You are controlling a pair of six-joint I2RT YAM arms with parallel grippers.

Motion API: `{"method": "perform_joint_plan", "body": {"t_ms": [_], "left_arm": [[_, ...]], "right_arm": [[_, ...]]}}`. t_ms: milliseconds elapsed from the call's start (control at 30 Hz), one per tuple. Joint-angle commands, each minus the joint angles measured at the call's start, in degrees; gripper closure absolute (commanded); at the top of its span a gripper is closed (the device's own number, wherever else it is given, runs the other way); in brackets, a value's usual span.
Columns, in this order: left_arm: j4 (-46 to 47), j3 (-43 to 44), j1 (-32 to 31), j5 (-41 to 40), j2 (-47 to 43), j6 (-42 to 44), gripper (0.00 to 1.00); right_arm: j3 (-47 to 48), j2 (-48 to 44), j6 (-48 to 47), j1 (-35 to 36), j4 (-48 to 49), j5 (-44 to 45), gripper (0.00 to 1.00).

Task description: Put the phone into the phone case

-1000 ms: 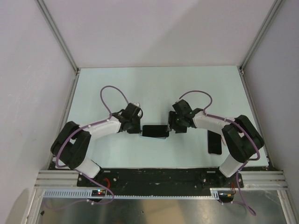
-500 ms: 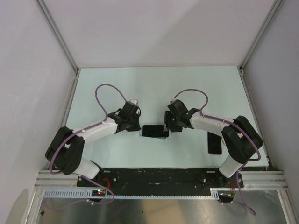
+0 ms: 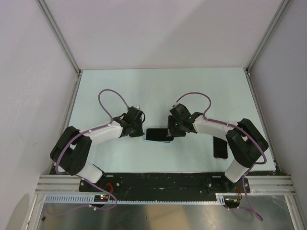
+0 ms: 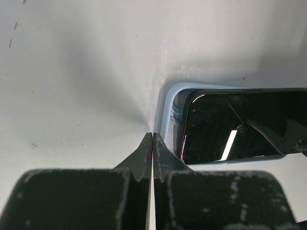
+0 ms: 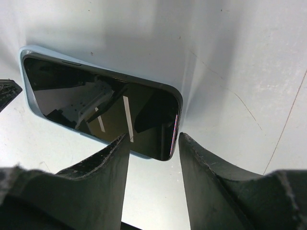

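Observation:
The phone (image 3: 158,134), a glossy black slab, lies flat at the table's centre inside a pale blue rim that looks like the phone case (image 4: 165,115). At the left corner a dark gap shows between rim and phone (image 4: 240,124). My left gripper (image 4: 152,136) is shut and empty, its tips on the table at the case's left end; it also shows in the top view (image 3: 143,135). My right gripper (image 5: 153,136) is open, straddling the right-end corner of the phone (image 5: 100,110), and appears in the top view (image 3: 171,132). The blue rim (image 5: 23,62) shows at the far end.
A second dark slab with a pale grey rim (image 3: 220,146) lies at the right, beside the right arm's elbow. The pale table (image 3: 158,91) is enclosed by white walls with metal posts at the back corners. Purple cables loop above both wrists.
My right gripper has crept left onto the phone's right end. The left arm's elbow swung out and back, its tips staying at the left end. The phone has barely shifted.

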Motion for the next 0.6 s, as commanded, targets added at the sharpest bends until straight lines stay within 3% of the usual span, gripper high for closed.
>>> {"method": "perform_joint_plan", "body": {"t_ms": [0, 567], "left_arm": [[2.61, 0.20, -0.70, -0.32, 1.47, -1.71, 1.00], [4.33, 2.00, -2.71, 1.29, 4.64, -2.38, 1.00]], "right_arm": [[2.03, 0.95, 0.54, 0.76, 0.21, 1.32, 0.51], [2.66, 0.87, 0.99, 4.23, -1.12, 3.95, 0.55]]}}
